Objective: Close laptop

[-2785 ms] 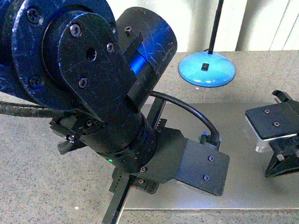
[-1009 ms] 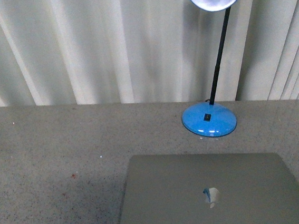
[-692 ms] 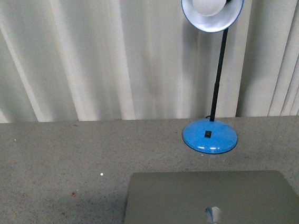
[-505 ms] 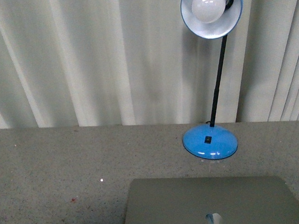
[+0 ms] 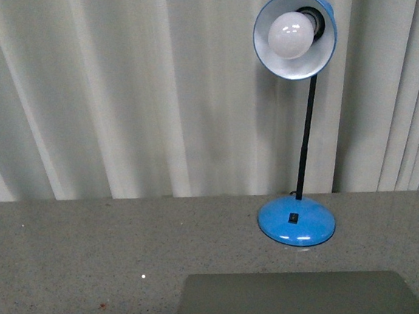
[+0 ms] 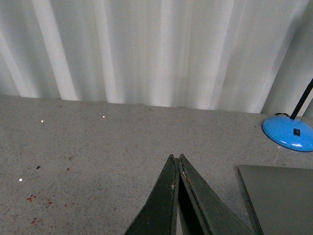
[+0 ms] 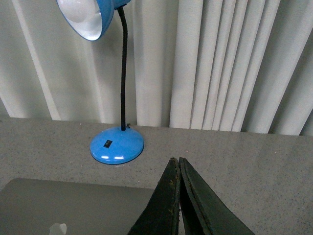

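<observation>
Laptop (image 5: 293, 297) lid: smooth matt silver-grey metal, faint sheen. Bench (image 5: 77, 251): speckled grey stone-like top, fine-grained, slightly rough, few reddish flecks. Lamp (image 5: 297, 221): glossy blue base and shade, white-lined inside, frosted matt bulb, thin black ribbed neck. Curtain (image 5: 136, 90): pale matt cloth in vertical folds. Left hand (image 6: 177, 161) and right hand (image 7: 176, 164): dark matt fingers, scuffed edges.

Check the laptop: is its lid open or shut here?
Shut. The laptop lies flat on the table with only its plain grey lid showing; the right wrist view shows the lid's logo facing up, no keys or screen.
</observation>
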Robot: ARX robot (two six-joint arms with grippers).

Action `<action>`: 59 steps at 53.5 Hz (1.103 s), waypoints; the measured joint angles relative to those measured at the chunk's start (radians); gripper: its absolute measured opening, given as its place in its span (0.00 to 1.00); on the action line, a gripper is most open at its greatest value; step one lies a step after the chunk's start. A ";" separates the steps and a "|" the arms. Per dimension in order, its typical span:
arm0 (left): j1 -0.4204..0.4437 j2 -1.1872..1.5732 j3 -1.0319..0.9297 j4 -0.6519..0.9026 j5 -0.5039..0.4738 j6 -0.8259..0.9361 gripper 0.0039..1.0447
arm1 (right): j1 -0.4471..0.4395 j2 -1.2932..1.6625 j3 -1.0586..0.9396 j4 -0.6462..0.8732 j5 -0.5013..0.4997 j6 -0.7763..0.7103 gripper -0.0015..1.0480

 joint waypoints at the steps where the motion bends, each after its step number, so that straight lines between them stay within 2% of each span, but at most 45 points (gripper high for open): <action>1: 0.000 -0.013 -0.004 -0.010 0.000 0.000 0.03 | 0.000 -0.014 -0.005 -0.008 0.000 0.000 0.03; 13: 0.000 -0.123 -0.027 -0.064 -0.001 0.000 0.03 | 0.000 -0.147 -0.043 -0.102 0.000 0.001 0.03; 17: 0.000 -0.165 -0.027 -0.103 -0.001 0.000 0.03 | 0.000 -0.173 -0.076 -0.085 0.000 0.001 0.03; 45: 0.000 -0.320 -0.027 -0.258 -0.002 0.000 0.03 | 0.000 -0.354 -0.076 -0.261 0.000 0.002 0.03; 47: 0.000 -0.340 -0.026 -0.278 -0.002 0.000 0.03 | 0.000 -0.364 -0.076 -0.271 0.000 0.002 0.03; 50: 0.000 -0.422 -0.026 -0.394 0.000 0.000 0.03 | 0.000 -0.376 -0.076 -0.283 0.000 0.002 0.03; 54: 0.000 -0.484 -0.026 -0.431 -0.002 0.000 0.03 | 0.000 -0.393 -0.076 -0.302 0.000 0.002 0.03; 57: -0.001 -0.491 -0.026 -0.434 -0.002 0.000 0.03 | 0.000 -0.494 -0.075 -0.433 -0.003 0.001 0.03; 59: -0.001 -0.491 -0.026 -0.436 -0.003 0.000 0.03 | 0.000 -0.534 -0.075 -0.469 -0.002 0.002 0.03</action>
